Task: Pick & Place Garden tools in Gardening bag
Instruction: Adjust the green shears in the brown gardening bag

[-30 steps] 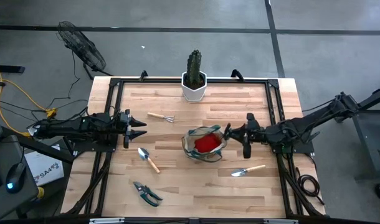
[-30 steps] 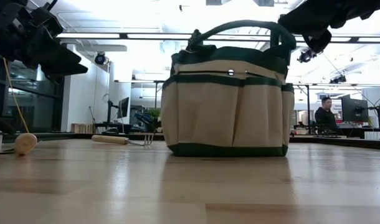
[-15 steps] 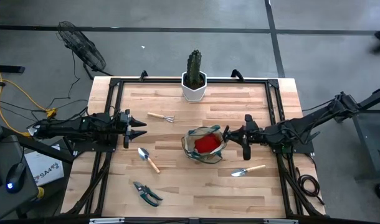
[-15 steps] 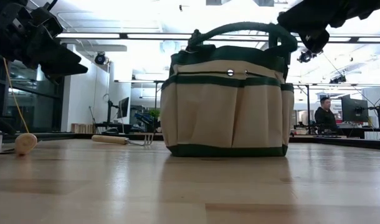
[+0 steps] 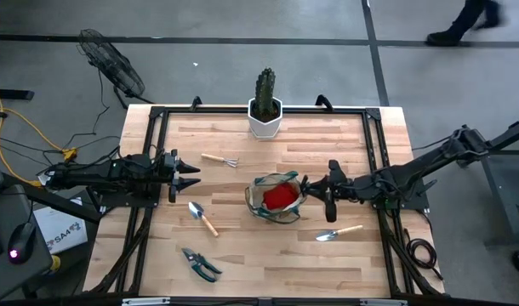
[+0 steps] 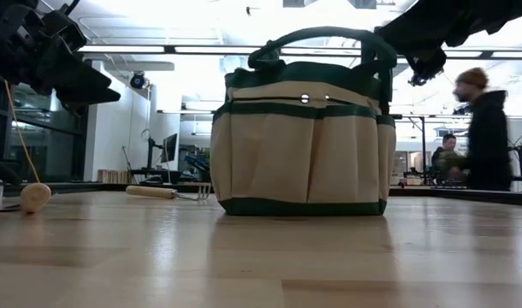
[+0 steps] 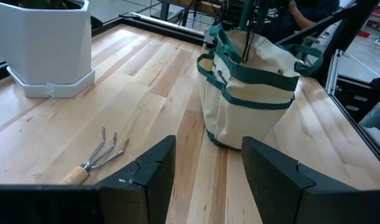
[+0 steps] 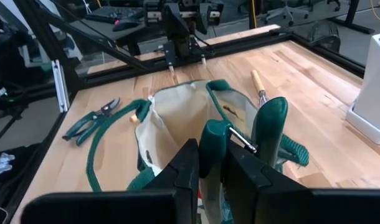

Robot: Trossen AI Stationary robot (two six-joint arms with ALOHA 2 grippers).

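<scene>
Right now your right tool point(image 8: 222, 163) is clenched on a green loop handle point(image 8: 213, 138) of the gardening bag point(image 5: 276, 196) mid-table point(image 5: 242, 246), the red glove point(image 5: 279, 196) inside; your left tool point(image 5: 189, 175) hangs released near the mini rake point(image 5: 219, 160).

The table point(image 5: 268, 246) is evenly and brightly lit from above with only faint shadows, while in the low view the ceiling lights point(image 6: 201, 50) are blown out to glare, the gardening bag point(image 6: 299, 128) is backlit, and a walking person point(image 6: 483, 128) is blurred.
</scene>
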